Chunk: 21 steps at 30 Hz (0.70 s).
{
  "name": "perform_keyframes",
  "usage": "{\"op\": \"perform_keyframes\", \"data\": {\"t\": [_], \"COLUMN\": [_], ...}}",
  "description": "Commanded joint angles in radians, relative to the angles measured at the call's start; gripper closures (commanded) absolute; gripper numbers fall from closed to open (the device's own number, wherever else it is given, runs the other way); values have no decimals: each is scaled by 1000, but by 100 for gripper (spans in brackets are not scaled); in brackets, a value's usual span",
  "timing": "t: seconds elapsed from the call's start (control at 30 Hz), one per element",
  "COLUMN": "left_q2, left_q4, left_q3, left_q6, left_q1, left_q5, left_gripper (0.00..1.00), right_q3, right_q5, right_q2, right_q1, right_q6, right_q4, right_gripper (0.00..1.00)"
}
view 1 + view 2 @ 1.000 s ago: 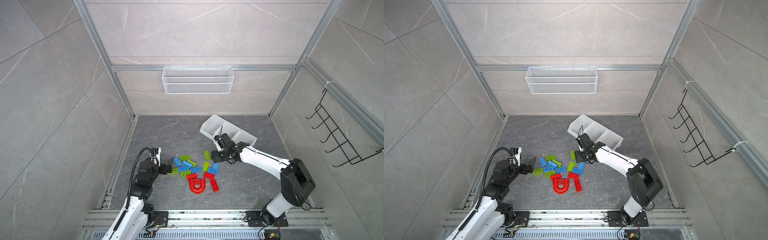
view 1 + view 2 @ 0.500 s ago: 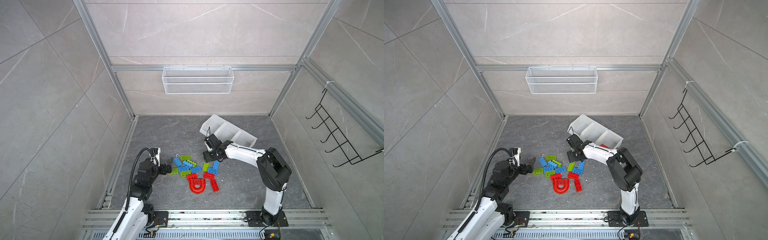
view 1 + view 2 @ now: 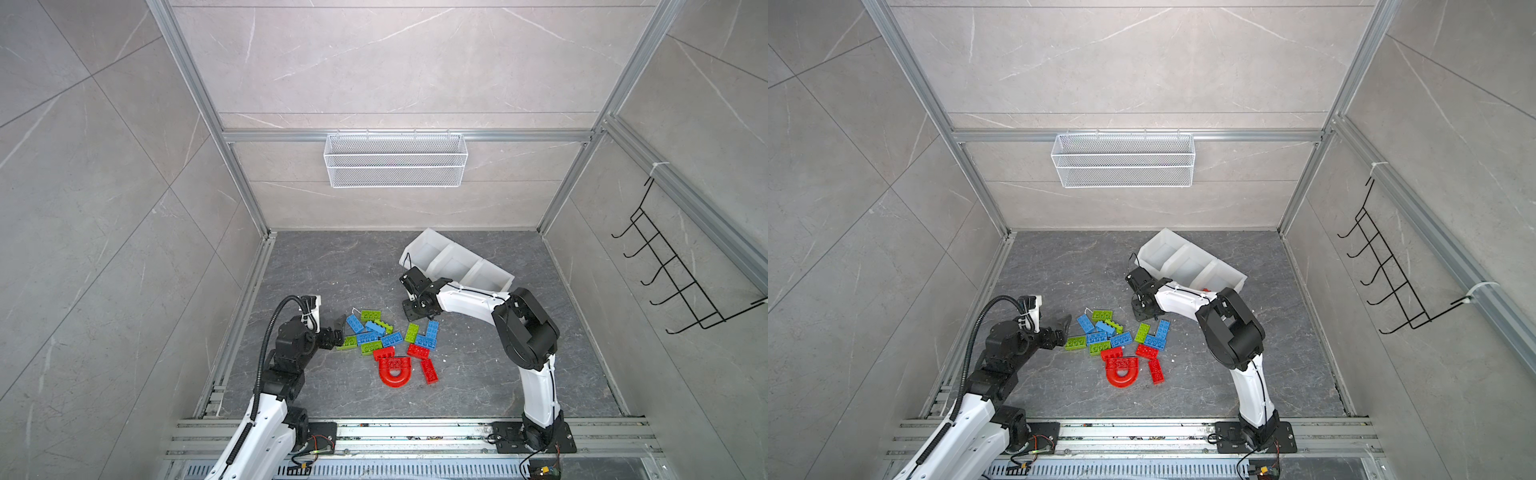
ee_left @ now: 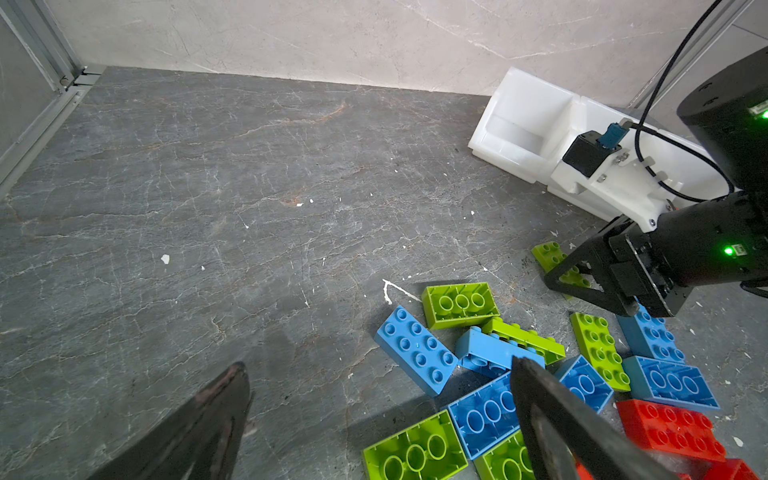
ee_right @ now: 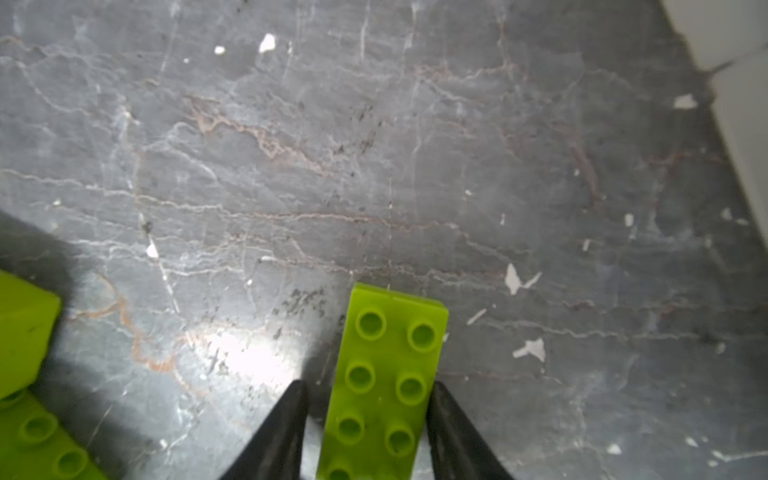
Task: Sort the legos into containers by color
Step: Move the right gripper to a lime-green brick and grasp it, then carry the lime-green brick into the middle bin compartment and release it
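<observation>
Facing studs-up, a narrow lime green lego [image 5: 388, 374] lies flat.

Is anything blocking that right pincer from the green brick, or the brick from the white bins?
Nothing visible. The right pincer straddles the green brick, with nothing between them. From there to the white bins lies only bare grey floor with tiny white flecks.

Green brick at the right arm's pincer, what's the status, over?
Left pincer open beside the pile. Right pincer straddling green brick on the floor, grip unconfirmed. Nothing visible blocking the white bins.
</observation>
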Motion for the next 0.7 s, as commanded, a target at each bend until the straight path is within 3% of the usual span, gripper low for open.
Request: {"op": "perform_keyframes", "data": {"t": [0.0, 0.27, 0.67], "left_q2": [-1, -3, -21], "left_q4": [16, 16, 14], "left_q3": [9, 9, 1], "left_q6": [-11, -10, -11], "left_q1": [-2, -3, -3], "left_q5": [3, 3, -1], "left_gripper": [0, 0, 0], "right_q3": [20, -40, -70], "right_q5": [28, 9, -78], "right_q2": [16, -150, -309], "right_q1": [5, -11, -239], "right_q6": [-10, -31, -75], "right_q4": [-47, 27, 127], "right_gripper": [62, 77, 78]}}
